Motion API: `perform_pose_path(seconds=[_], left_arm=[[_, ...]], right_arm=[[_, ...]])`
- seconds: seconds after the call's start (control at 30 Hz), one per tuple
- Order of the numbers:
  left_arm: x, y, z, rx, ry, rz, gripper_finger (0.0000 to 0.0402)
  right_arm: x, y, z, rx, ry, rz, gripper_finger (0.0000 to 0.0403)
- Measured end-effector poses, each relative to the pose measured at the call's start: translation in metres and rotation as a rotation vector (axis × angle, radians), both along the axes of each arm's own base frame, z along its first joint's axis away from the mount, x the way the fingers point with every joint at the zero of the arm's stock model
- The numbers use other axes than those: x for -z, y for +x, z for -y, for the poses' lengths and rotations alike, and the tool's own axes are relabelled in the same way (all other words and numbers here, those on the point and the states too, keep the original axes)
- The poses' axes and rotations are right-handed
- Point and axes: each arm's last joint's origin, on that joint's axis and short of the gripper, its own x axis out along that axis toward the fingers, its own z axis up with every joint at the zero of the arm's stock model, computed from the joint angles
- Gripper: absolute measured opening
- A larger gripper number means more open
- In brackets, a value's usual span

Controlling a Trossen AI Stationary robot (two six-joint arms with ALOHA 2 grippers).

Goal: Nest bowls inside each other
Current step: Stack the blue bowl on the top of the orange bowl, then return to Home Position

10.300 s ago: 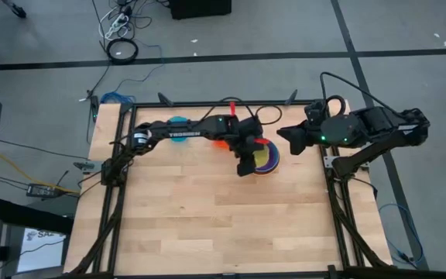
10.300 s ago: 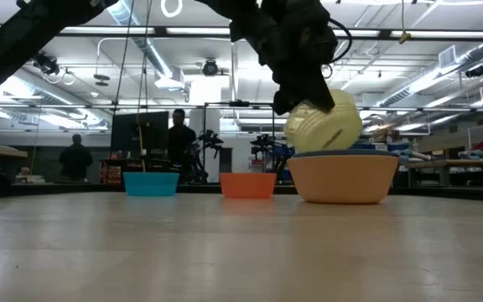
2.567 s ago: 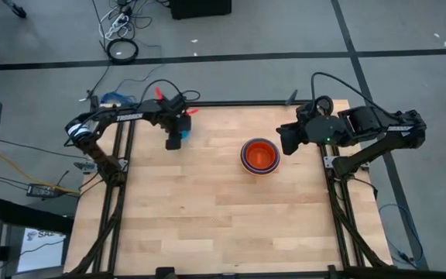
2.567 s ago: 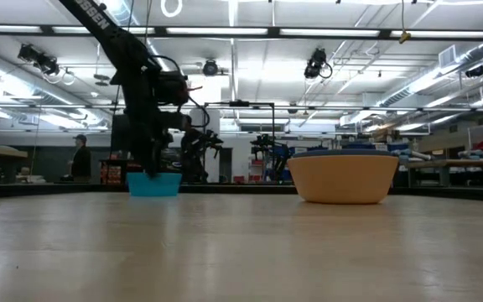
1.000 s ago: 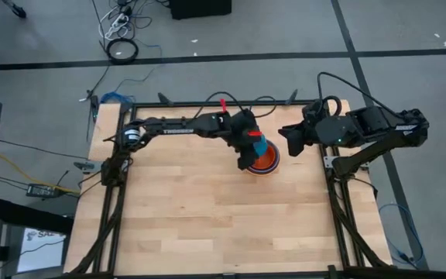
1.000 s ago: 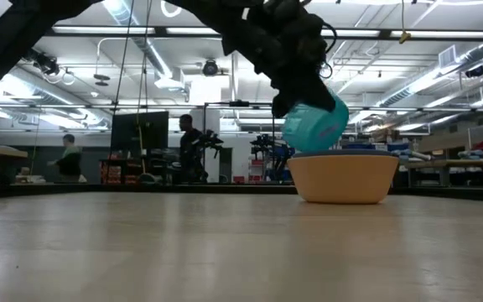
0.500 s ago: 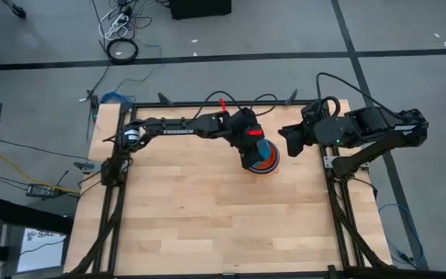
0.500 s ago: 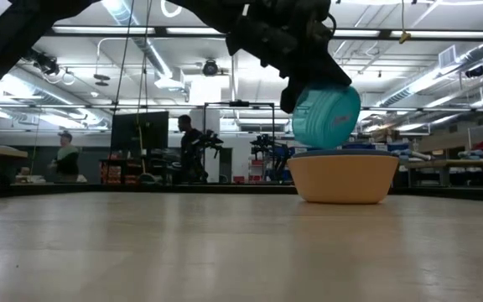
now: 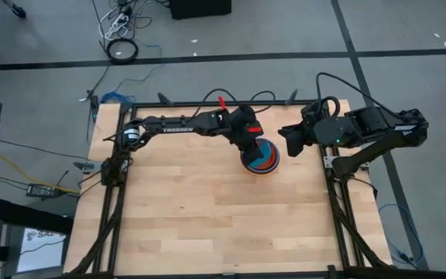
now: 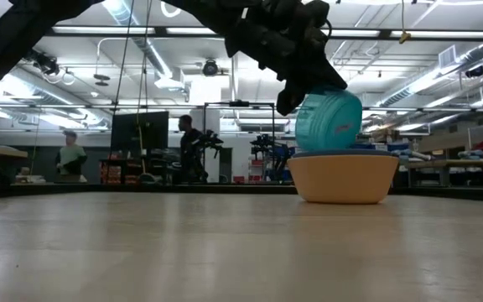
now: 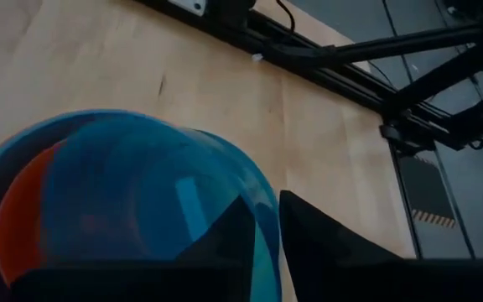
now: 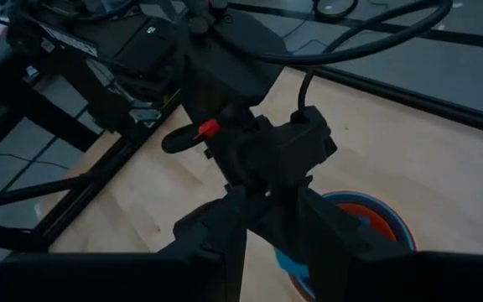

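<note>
The bowls stand nested in one stack at the table's far middle. Its outermost bowl is the large orange bowl (image 10: 342,178), with a blue rim (image 10: 342,152) just above its edge and the red-orange bowl (image 11: 19,226) inside. The cyan bowl (image 10: 329,120) stands steeply tilted on top of the stack (image 9: 273,169). My left gripper (image 11: 267,205) reaches over the stack from the table's left and is shut on the cyan bowl (image 9: 260,155). My right gripper (image 9: 285,139) hangs open above the table, right of the stack, with nothing between its fingers. My left gripper has the cyan bowl's rim (image 11: 262,231) between its fingers, one finger (image 11: 225,239) inside the bowl and one (image 11: 317,243) outside. The fingers slant down from the table's left. The bowl is tipped nearly on edge, its lower edge (image 10: 329,149) down at the stack's rim.
Dark frame rails (image 9: 122,194) run along the table's left and right edges. Bare wood (image 9: 223,225) spreads from the stack to the near edge. Cables (image 9: 122,50) lie on the floor beyond the far edge. People (image 10: 71,159) stand in the room behind the table.
My left gripper has rolled at the wrist while staying over the stack. The cyan bowl has turned with it from a slant to nearly on edge and has shifted toward the stack's middle, its lower edge coming down to the stack's rim.
</note>
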Motion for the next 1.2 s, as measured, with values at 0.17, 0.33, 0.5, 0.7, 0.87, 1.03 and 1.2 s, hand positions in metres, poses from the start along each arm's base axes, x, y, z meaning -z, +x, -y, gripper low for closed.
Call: perform_pose_path(seconds=[0.17,0.33,0.5,0.7,0.87,1.03,1.2], left_arm=[[0.0,0.0,0.0,0.012,-0.008,0.003,0.0093],[0.001,-0.001,0.0,0.008,0.008,-0.004,0.0134],[0.005,-0.004,0.0,0.012,-0.007,-0.062,0.0157],[-0.029,-0.024,0.006,0.203,-0.251,-0.029,0.0154],[-0.099,-0.063,0.005,0.174,-0.189,0.122,0.0153],[-0.166,-0.115,0.003,0.032,-0.047,0.285,0.0152],[-0.212,-0.162,0.009,-0.092,0.06,0.424,0.0152]], right_arm=[[0.0,0.0,0.0,0.0,-0.001,-0.001,0.0097],[0.0,0.0,0.0,-0.003,-0.005,-0.003,0.0097],[0.0,0.0,0.0,-0.003,-0.005,-0.003,0.0097],[0.0,0.0,0.0,0.0,-0.03,-0.011,0.0097],[-0.005,0.003,0.0,-0.059,-0.136,-0.005,0.0097],[-0.017,0.011,-0.001,-0.09,-0.178,0.107,0.0098],[-0.03,0.016,-0.002,-0.119,-0.25,0.207,0.0099]])
